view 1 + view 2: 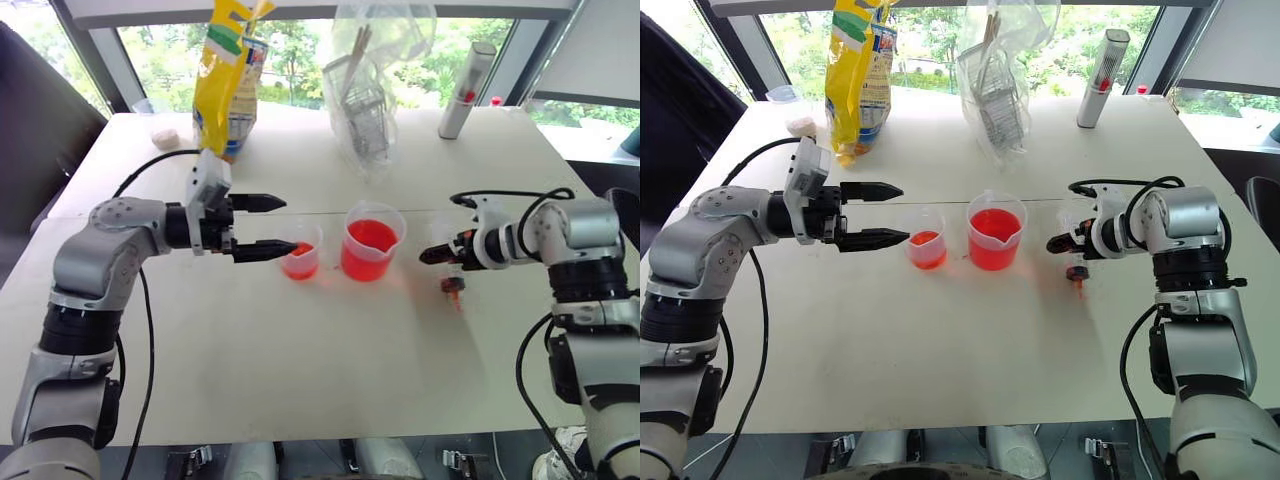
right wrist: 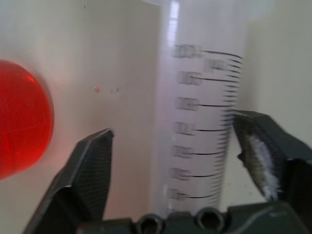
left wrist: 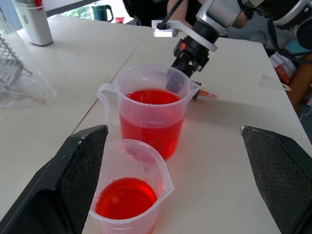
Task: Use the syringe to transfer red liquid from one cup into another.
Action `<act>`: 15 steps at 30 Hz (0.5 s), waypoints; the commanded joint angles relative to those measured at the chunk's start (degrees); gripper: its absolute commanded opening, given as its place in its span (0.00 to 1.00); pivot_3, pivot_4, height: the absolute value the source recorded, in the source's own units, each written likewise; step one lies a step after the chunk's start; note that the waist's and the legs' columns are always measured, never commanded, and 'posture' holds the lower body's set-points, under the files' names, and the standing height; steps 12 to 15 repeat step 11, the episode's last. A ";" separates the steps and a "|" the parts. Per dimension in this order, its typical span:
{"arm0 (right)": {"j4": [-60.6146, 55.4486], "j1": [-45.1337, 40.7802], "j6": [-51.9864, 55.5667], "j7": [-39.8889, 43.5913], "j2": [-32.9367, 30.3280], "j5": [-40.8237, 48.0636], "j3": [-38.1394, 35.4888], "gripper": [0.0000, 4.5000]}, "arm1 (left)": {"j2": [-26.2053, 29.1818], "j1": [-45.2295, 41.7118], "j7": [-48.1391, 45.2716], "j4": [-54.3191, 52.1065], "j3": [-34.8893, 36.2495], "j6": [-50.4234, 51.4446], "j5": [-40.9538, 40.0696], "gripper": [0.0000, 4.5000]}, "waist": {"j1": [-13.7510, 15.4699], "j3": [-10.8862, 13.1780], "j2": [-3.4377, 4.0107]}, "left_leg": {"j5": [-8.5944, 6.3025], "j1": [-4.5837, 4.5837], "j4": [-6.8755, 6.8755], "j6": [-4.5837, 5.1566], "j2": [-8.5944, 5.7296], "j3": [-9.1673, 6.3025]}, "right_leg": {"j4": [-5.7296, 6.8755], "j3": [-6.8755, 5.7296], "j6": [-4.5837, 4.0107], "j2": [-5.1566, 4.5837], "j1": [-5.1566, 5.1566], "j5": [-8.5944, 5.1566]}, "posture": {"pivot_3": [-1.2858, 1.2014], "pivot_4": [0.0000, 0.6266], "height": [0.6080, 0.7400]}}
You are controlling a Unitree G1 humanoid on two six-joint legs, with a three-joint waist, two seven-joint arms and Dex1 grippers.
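Note:
The larger cup (image 1: 370, 248), more than half full of red liquid (image 3: 151, 105), stands mid-table. Just left of it is the smaller cup (image 1: 300, 262) with a shallow red layer (image 3: 126, 199). My left gripper (image 1: 288, 225) is open and level, its lower fingertip beside the smaller cup, which in the left wrist view sits between the fingers (image 3: 73, 170). The syringe (image 2: 200, 122) lies on the table right of the larger cup, its orange tip (image 1: 453, 288) toward me. My right gripper (image 1: 435, 255) points down over the barrel, its fingers open on either side of it.
At the back of the white table (image 1: 300, 380) stand a yellow bag (image 1: 228, 75), a clear plastic bag holding a wire rack (image 1: 370, 90) and a white bottle (image 1: 465, 90). A small pale lump (image 1: 165, 138) lies at the far left.

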 commanded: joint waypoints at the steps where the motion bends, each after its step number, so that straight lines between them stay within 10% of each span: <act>1: -8.38 -0.95 4.09 1.22 -3.18 1.83 -4.15 0.98 | 0.97 -0.27 0.10 -2.00 0.49 0.39 -0.82 1.00 | 0.01 0.02 0.04 | 0.00 0.00 0.00 0.00 0.00 0.00 | 0.00 0.00 0.00 0.00 0.00 0.00 | 0.52 0.24 0.99; 15: -42.53 10.51 6.42 8.48 -23.47 26.86 -18.76 0.98 | 3.03 0.48 -0.43 -3.51 1.21 0.96 -1.18 1.00 | 0.86 0.05 0.05 | -0.02 0.01 -0.10 0.02 0.05 -0.08 | -0.13 -0.06 0.02 -0.01 0.04 -0.02 | 0.52 0.24 0.99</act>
